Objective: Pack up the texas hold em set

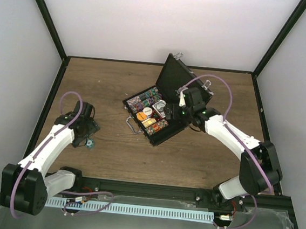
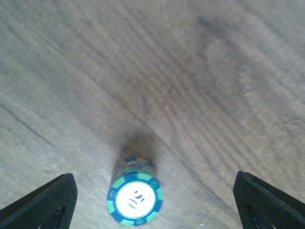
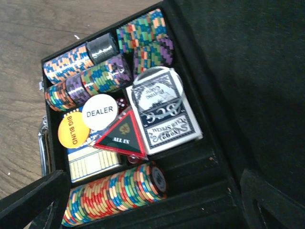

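Case open mid-table, one chip stack outside it.
Case (image 1: 167, 135) has its lid up for loading; right gripper (image 3: 152, 207) hangs over the trays, jaws wide, empty. Left gripper (image 2: 153, 204) straddles the stray chip stack (image 2: 136, 196), jaws wide, no contact; prob. lined up to grab.

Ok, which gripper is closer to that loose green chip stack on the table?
Left. The left gripper hangs open right above the green chip stack, a finger on either side, not touching. The right gripper is far across the table, over the open case.
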Action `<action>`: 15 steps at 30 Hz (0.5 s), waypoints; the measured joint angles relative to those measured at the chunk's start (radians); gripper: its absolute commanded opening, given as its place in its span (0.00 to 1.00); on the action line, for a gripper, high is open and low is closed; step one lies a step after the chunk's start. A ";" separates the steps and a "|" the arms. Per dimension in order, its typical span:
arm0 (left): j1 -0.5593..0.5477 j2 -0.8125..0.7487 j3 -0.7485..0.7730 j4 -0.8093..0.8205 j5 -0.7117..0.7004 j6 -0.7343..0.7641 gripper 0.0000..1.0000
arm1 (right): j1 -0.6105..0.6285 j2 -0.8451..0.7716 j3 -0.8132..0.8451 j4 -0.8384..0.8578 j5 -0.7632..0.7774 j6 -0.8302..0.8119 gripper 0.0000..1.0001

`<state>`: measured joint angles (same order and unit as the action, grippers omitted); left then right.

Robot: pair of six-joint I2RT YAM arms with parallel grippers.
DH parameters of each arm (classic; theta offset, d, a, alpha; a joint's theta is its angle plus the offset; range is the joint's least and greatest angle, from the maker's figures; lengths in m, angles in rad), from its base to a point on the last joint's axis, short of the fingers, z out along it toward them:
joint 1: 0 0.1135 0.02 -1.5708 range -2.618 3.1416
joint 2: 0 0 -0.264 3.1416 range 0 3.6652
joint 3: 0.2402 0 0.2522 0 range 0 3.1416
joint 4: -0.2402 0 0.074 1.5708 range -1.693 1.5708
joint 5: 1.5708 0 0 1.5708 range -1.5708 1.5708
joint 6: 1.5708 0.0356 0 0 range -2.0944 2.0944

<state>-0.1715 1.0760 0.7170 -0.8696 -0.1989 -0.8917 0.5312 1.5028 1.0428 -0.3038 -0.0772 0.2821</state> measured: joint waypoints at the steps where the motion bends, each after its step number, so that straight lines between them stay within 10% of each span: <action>1: 0.000 0.000 -0.008 -0.005 0.002 -0.012 0.90 | -0.007 -0.011 -0.011 0.001 0.000 0.001 1.00; 15: 0.001 0.067 -0.119 0.032 0.063 -0.072 0.72 | -0.039 -0.050 -0.072 0.029 -0.036 0.005 1.00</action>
<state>-0.1707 1.1431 0.5976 -0.8375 -0.1364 -0.9638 0.4919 1.4532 0.9710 -0.2749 -0.1135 0.2867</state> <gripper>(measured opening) 0.782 0.997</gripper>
